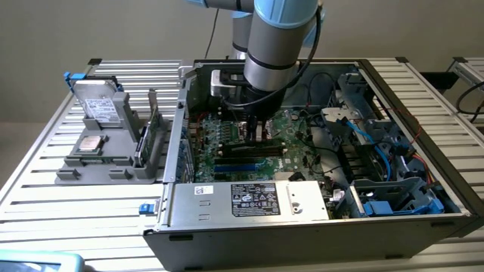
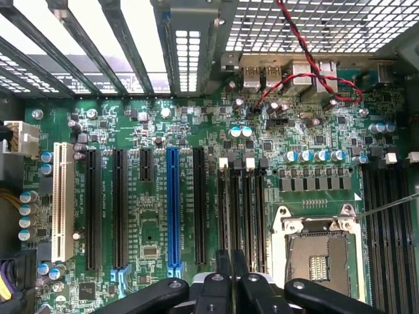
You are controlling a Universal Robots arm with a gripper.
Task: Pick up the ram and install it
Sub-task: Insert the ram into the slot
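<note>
The dark fingers (image 2: 226,275) of the arm's gripper (image 1: 257,136) are set almost together inside the open grey computer case (image 1: 423,170) on the slatted desk (image 1: 45,192). They are aligned over the black memory slots (image 2: 241,209) beside the empty processor socket (image 2: 317,252) of the green motherboard (image 2: 150,261). The thin green ram stick cannot be told apart with certainty; it is judged to be pinched edge-on between the fingers. Installation is judged in hand; squaring to one slot and a straight, firm press are called for.
</note>
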